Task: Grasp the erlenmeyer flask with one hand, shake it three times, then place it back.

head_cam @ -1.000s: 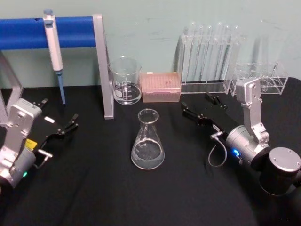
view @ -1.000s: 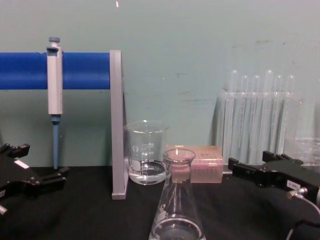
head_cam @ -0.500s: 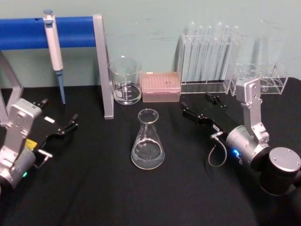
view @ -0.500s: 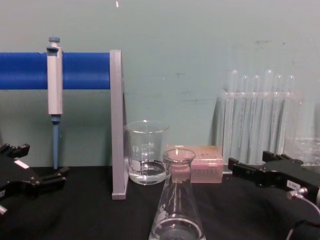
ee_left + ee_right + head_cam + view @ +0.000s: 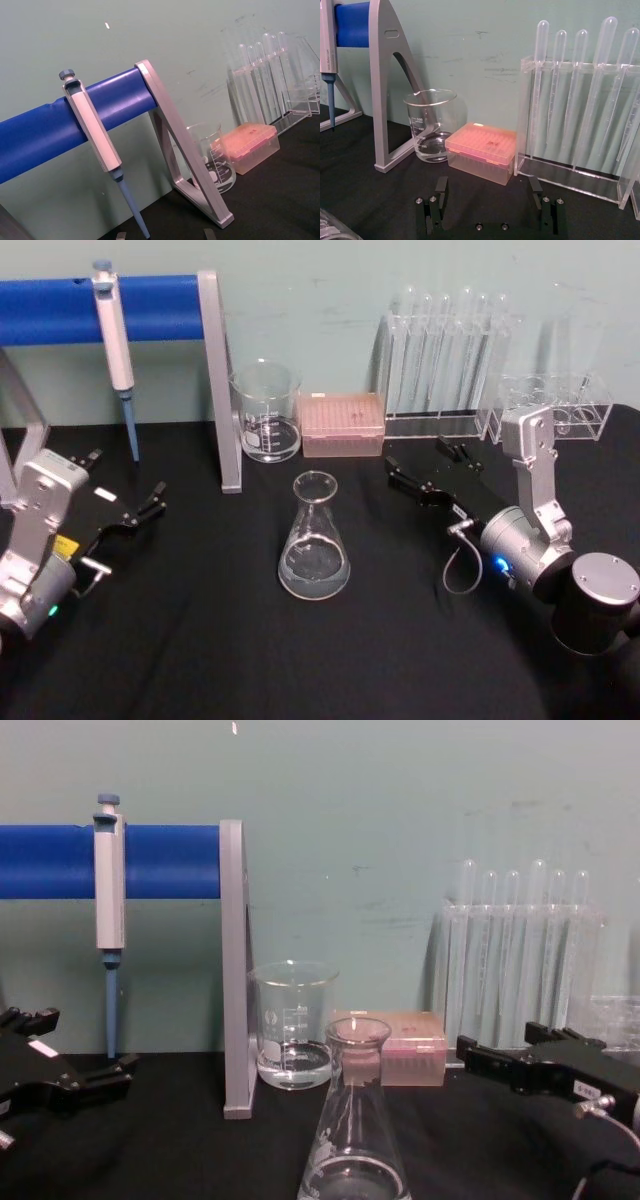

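The erlenmeyer flask is clear glass and stands upright on the black table, in the middle between both arms; in the chest view the flask rises at the bottom centre. My right gripper, the hand with a silver wrist and grey cable, sits to the flask's right and a little behind it, open and empty. The right wrist view shows its two fingers spread wide, with the flask's edge at a lower corner. Far to the flask's left, my left gripper rests open.
A glass beaker with some liquid and a pink tip box stand behind the flask. A test tube rack and a smaller clear rack line the back right. A pipette hangs on the blue stand at the back left.
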Tool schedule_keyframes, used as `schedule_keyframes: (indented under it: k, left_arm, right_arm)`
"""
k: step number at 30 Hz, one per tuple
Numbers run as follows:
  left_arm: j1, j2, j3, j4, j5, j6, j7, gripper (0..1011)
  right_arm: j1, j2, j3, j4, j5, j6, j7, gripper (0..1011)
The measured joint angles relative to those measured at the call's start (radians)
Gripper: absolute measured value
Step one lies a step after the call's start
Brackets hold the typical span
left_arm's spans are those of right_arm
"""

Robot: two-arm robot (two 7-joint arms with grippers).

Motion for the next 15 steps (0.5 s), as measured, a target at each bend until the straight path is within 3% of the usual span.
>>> schedule_keyframes:
  k: [15]
  left_arm:
    - [0.000, 0.000, 0.000, 0.000, 0.000, 0.000, 0.000, 1001]
  right_arm:
    - [0.000, 0.000, 0.000, 0.000, 0.000, 0.000, 0.000, 1000]
